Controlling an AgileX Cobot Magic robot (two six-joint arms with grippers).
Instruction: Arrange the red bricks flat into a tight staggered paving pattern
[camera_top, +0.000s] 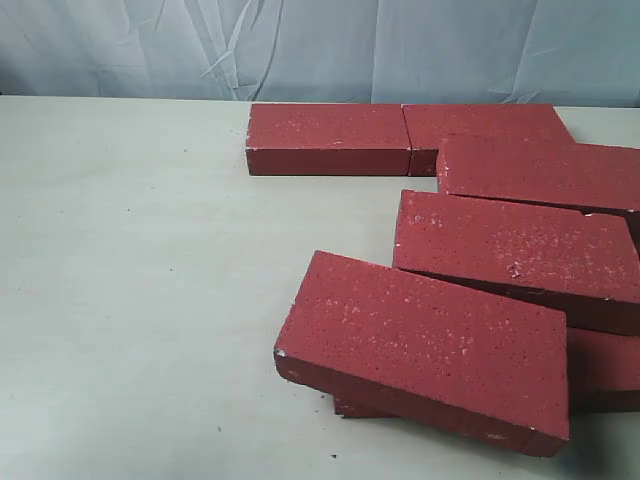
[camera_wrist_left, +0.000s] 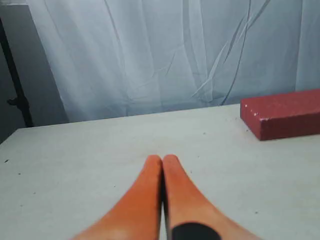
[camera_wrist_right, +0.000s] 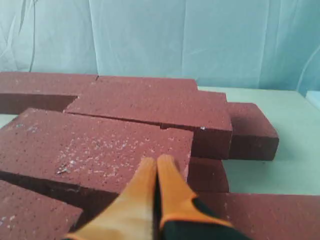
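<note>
Several red bricks lie in a loose pile on the right of the table. The nearest brick (camera_top: 430, 345) rests tilted on another; behind it lies a second brick (camera_top: 515, 250), then a third (camera_top: 540, 170). Two bricks (camera_top: 330, 138) lie end to end flat at the back. Neither gripper shows in the exterior view. My left gripper (camera_wrist_left: 162, 159) is shut and empty over bare table, with one brick end (camera_wrist_left: 282, 114) off to its side. My right gripper (camera_wrist_right: 156, 161) is shut and empty, its tips over the speckled brick (camera_wrist_right: 95, 147) in the pile.
A pale curtain (camera_top: 320, 45) hangs behind the table. The light table top (camera_top: 130, 280) stretches bare across the left half of the exterior view. A dark stand (camera_wrist_left: 17, 97) shows beside the curtain in the left wrist view.
</note>
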